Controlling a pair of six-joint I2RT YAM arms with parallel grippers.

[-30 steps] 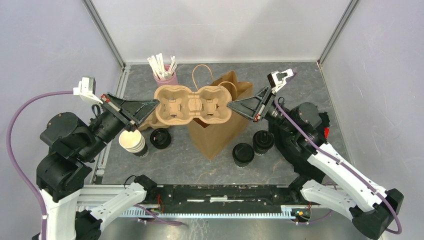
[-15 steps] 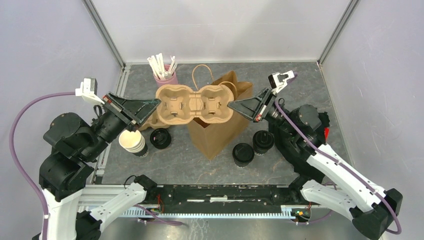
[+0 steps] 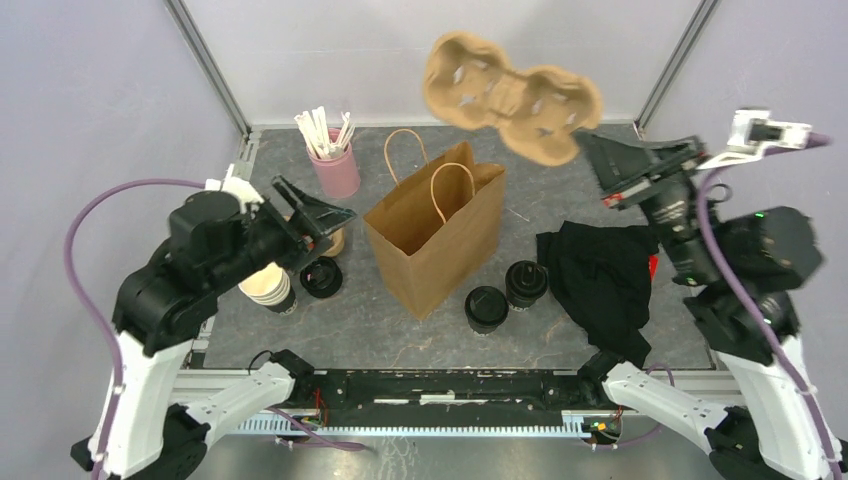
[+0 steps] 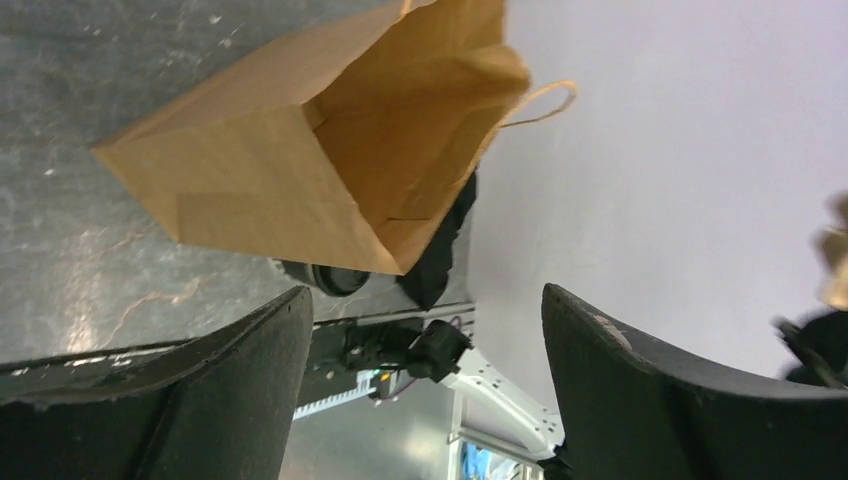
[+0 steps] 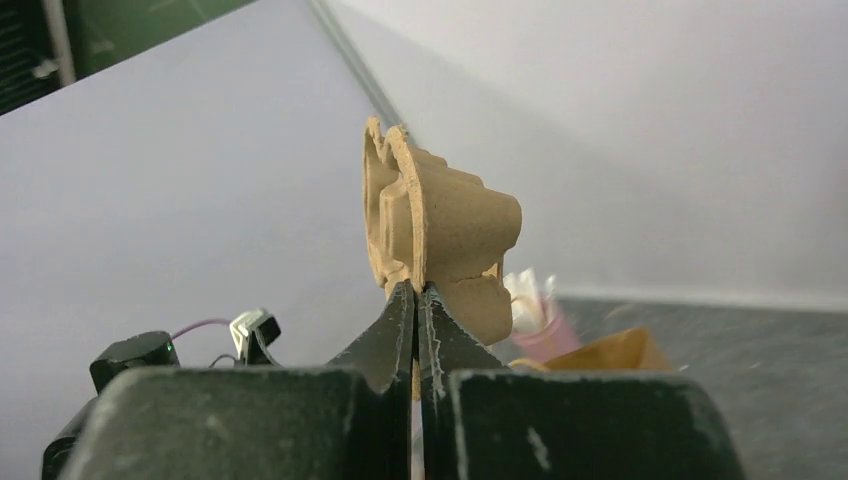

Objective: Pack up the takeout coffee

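Two takeout coffee cups with black lids [image 3: 486, 308] [image 3: 526, 283] stand right of the brown paper bag [image 3: 435, 235]. A third lidded cup [image 3: 321, 276] sits left of it, beside a stack of uncapped cups [image 3: 266, 285] with cream rims. My right gripper [image 3: 592, 146] is raised high at the back right, shut on the rim of a tan pulp cup carrier [image 3: 510, 95]; the right wrist view shows the gripper [image 5: 415, 290] pinching the carrier [image 5: 430, 235] edge-on. My left gripper [image 3: 335, 222] is open and empty left of the bag, and the left wrist view shows the gripper [image 4: 425, 330] facing the bag [image 4: 310, 150].
A pink cup of white sticks [image 3: 333, 165] stands at the back left. A black cloth [image 3: 600, 280] lies right of the lidded cups. Grey walls and metal posts close in the table on three sides. The arm bases sit along the near edge.
My left gripper opened, let go of the carrier and moved down. My right arm swung the carrier up and to the back right, away from above the bag.
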